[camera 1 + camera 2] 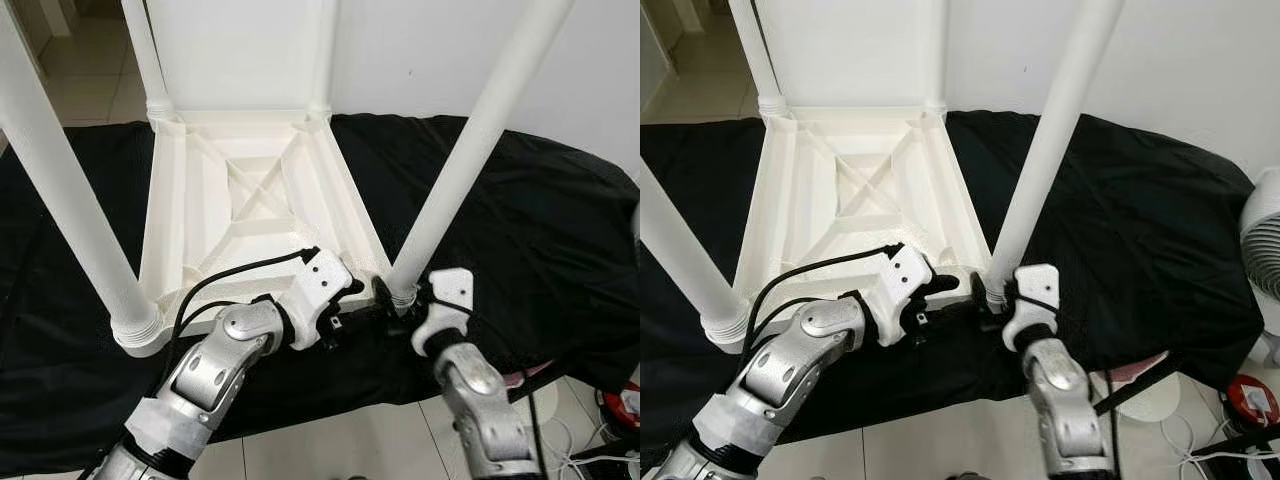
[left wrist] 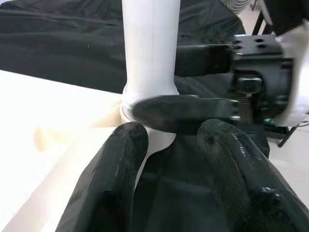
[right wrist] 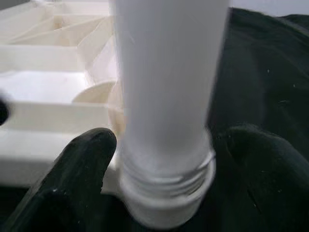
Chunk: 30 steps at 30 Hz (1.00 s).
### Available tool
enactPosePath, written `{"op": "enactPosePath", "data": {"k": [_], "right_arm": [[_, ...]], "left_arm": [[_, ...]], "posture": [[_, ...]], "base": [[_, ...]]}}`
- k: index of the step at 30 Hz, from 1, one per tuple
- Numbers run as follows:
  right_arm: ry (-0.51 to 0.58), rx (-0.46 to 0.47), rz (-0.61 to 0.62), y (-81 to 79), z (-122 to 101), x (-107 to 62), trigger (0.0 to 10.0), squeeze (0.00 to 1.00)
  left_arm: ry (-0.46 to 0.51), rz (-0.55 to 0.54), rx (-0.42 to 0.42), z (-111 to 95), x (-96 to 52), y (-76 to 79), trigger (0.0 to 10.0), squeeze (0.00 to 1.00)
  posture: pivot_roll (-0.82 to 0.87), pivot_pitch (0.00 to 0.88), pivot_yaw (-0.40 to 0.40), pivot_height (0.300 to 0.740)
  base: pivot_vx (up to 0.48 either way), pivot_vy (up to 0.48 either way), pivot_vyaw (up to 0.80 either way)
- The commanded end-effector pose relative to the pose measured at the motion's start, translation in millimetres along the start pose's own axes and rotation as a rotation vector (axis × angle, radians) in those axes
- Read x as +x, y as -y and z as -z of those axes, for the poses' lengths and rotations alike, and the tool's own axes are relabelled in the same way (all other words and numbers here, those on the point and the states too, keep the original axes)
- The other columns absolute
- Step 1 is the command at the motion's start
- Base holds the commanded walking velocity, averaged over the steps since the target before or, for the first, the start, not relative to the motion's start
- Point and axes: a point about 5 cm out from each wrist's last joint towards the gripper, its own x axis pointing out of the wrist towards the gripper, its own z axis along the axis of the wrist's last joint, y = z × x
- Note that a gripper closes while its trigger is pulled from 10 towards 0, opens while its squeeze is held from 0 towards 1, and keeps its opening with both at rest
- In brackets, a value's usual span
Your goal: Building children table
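A white plastic children's table (image 1: 250, 200) lies upside down on a black cloth, its ribbed underside facing up and its legs standing upright. My right gripper (image 1: 400, 295) is at the threaded base of the near right leg (image 1: 470, 150). It is open around the leg, with one black finger (image 2: 193, 108) in front of the collar and the other behind. In the right wrist view the gripper (image 3: 166, 145) straddles that leg (image 3: 169, 72). My left gripper (image 1: 352, 292) is open just beside the same corner. Its fingertips (image 2: 130, 140) point at the leg base and nothing is between them.
The black cloth (image 1: 540, 220) covers the whole low surface and hangs over its near edge. The near left leg (image 1: 70, 200) rises close to my left arm. A white fan (image 1: 1265, 240), a red object (image 1: 1252, 400) and cables are on the tiled floor at the right. A white wall is behind.
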Motion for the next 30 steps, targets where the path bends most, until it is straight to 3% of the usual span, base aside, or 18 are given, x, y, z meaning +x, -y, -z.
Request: {"op": "enactPosePath", "data": {"k": [1,9,21,22,23,24,30], "right_arm": [[0.017,-0.002,-0.053,2.1,-2.4,-4.4,10.0,0.00],[0.029,-0.082,-0.172,17.8,-8.1,-1.9,10.0,0.00],[-0.003,-0.147,-0.305,23.0,-6.3,29.4,10.0,0.00],[-0.012,-0.151,-0.324,22.0,-3.6,35.2,3.5,0.00],[-0.012,-0.151,-0.324,22.0,-3.6,35.2,3.5,0.00],[-0.022,-0.144,-0.344,21.4,-1.2,39.1,0.0,0.00],[-0.032,-0.165,-0.393,21.1,0.2,48.3,0.0,0.00]], "left_arm": [[-0.005,0.019,0.002,0.5,0.5,2.9,10.0,0.00],[-0.007,0.027,0.006,0.5,1.6,2.6,10.0,0.00],[-0.008,0.033,0.014,0.2,2.0,1.9,10.0,0.00],[-0.010,0.032,0.014,0.8,1.3,2.0,10.0,0.00],[-0.010,0.032,0.014,0.8,1.3,2.0,10.0,0.00],[-0.012,0.030,0.014,1.3,0.8,1.9,10.0,0.00],[-0.018,0.015,0.015,1.8,-1.7,0.1,10.0,0.00]], "posture": [[0.00,0.019,-0.076,0.740],[0.00,0.007,-0.066,0.740],[0.02,0.000,-0.063,0.740],[0.03,0.000,-0.066,0.740],[0.03,0.000,-0.066,0.740],[0.03,0.000,-0.067,0.740],[0.04,0.000,-0.068,0.740]], "base": [[0.000,0.000,0.00],[0.000,0.000,0.00],[0.000,0.000,0.00],[0.000,0.000,0.00],[0.000,0.000,0.00],[0.000,0.000,0.00],[0.000,0.000,0.00]]}}
